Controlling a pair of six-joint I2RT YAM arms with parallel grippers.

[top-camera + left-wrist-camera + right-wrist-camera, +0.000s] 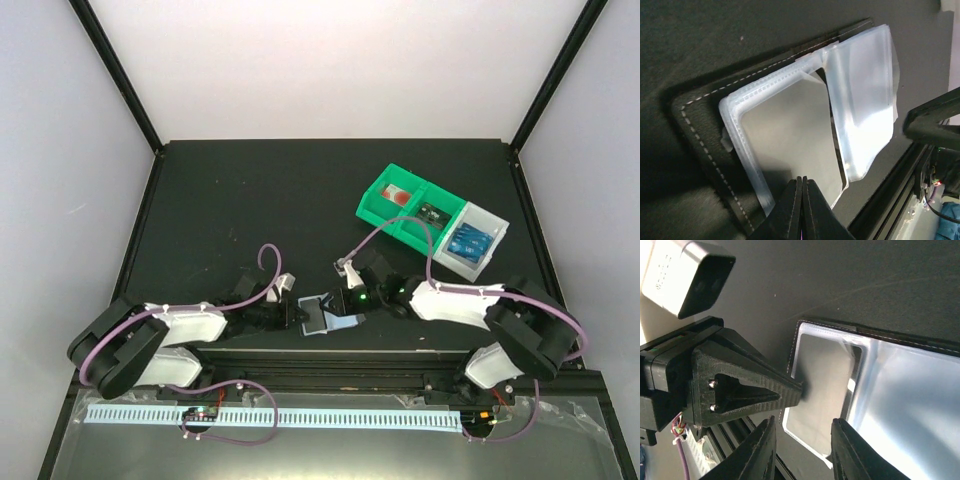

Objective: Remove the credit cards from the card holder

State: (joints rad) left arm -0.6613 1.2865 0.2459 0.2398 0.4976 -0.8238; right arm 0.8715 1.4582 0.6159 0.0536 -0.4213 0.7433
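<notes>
Left gripper [802, 182] was clenched, tips on the clear sleeve of the card holder [790, 130] at the table's [250, 200] near edge; your right gripper [804, 426] hovered over it, released. Blue credit cards [468, 243] lay in the tray [368, 207] by the right edge; a visible pocket still held a grey one, so extraction looked unfinished.

Black-and-white arms [190, 330], purple cables [266, 256]
</notes>
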